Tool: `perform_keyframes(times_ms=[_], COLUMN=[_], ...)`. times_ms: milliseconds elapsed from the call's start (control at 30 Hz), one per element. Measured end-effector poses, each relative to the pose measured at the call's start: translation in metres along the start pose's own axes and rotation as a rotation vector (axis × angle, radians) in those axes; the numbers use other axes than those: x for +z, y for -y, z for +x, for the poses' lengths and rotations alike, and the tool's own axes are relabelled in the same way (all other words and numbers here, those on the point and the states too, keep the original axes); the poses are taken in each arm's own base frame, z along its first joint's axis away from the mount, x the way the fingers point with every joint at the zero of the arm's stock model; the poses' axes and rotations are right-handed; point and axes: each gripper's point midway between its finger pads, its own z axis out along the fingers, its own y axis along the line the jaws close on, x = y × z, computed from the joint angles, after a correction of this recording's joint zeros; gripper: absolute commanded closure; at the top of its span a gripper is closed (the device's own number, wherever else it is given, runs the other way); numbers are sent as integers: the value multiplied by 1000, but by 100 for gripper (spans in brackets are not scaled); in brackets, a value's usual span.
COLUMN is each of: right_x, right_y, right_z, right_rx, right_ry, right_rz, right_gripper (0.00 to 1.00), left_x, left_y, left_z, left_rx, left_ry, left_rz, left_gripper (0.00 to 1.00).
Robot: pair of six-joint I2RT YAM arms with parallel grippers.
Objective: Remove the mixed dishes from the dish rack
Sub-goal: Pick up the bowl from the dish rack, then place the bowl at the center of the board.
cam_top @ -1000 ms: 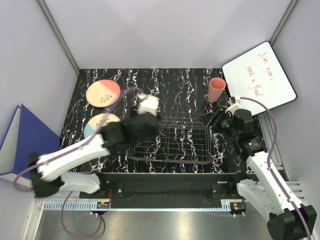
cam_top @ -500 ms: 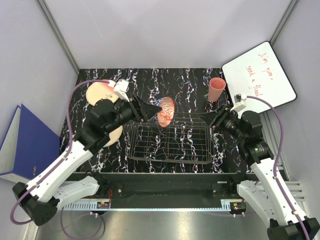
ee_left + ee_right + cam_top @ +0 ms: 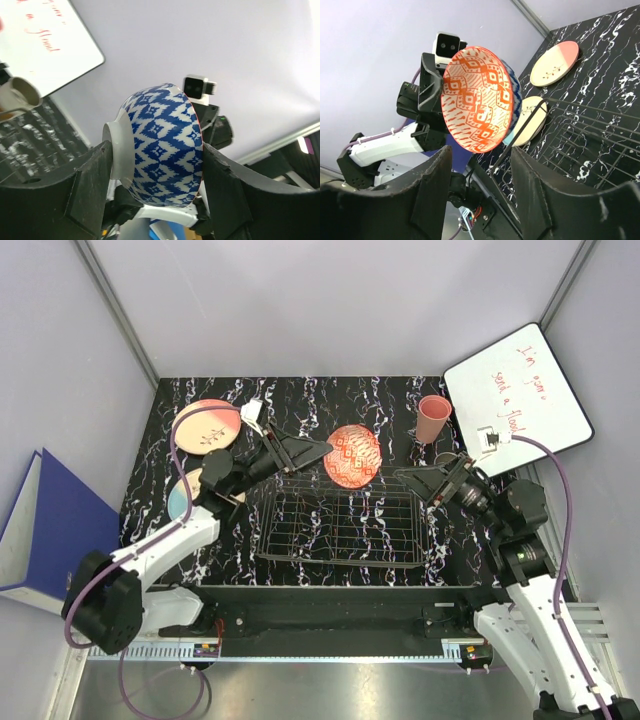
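My left gripper [image 3: 325, 452] is shut on the blue-and-white patterned bowl [image 3: 352, 455], one finger on its foot and one at its rim [image 3: 160, 140]. The bowl is held on its side above the far edge of the dish rack [image 3: 340, 563], its orange-red patterned inside [image 3: 477, 97] facing my right gripper [image 3: 415, 480]. That gripper is open and empty, just right of the bowl, jaws spread [image 3: 480, 170]. The rack looks bare. A pink/cream plate [image 3: 205, 426] and a blue/cream plate [image 3: 188, 492] lie on the table left of the rack. A pink cup [image 3: 432, 418] stands at the back right.
A whiteboard [image 3: 520, 390] with red writing leans at the back right, next to the pink cup. A blue folder [image 3: 45, 525] lies off the table's left edge. The table [image 3: 330, 400] is black with white marbling. Walls close in on three sides.
My left arm has pulled back from over the rack and raised the bowl, turning it so its inside faces right. My right gripper has risen and turned, staying right of the bowl.
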Motion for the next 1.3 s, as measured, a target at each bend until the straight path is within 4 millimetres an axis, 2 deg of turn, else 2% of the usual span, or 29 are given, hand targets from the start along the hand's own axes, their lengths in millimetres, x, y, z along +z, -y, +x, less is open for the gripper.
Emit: perform_keyframes(times_ms=[100, 233, 333, 633, 867, 1033, 1133, 1200, 1300], right_x=[2, 6, 12, 31, 44, 62, 72, 77, 80], right_y=[-1, 2, 11, 25, 15, 21, 27, 31, 43], right_z=[1, 4, 7, 7, -5, 4, 10, 17, 21], right_rx=[15, 27, 47, 88, 69, 73, 70, 70, 23], right_ry=[-12, -33, -52, -100, -98, -162, -200, -229, -246], right_rz=[-10, -13, 6, 30, -1, 28, 64, 92, 138], right_gripper=[33, 33, 33, 33, 44, 48, 62, 80, 100], left_x=[3, 3, 3, 7, 10, 11, 10, 10, 11], left_y=[7, 16, 21, 10, 2, -2, -1, -1, -5], left_z=[-1, -1, -1, 0, 0, 1, -1, 0, 1], left_rx=[-24, -28, -29, -52, -64, -79, -76, -74, -95], left_ry=[-1, -6, -9, -15, -18, -22, -19, -22, -25], left_rz=[52, 95, 120, 109, 99, 92, 96, 101, 84], left_gripper=[100, 100, 100, 100, 100, 100, 100, 100, 100])
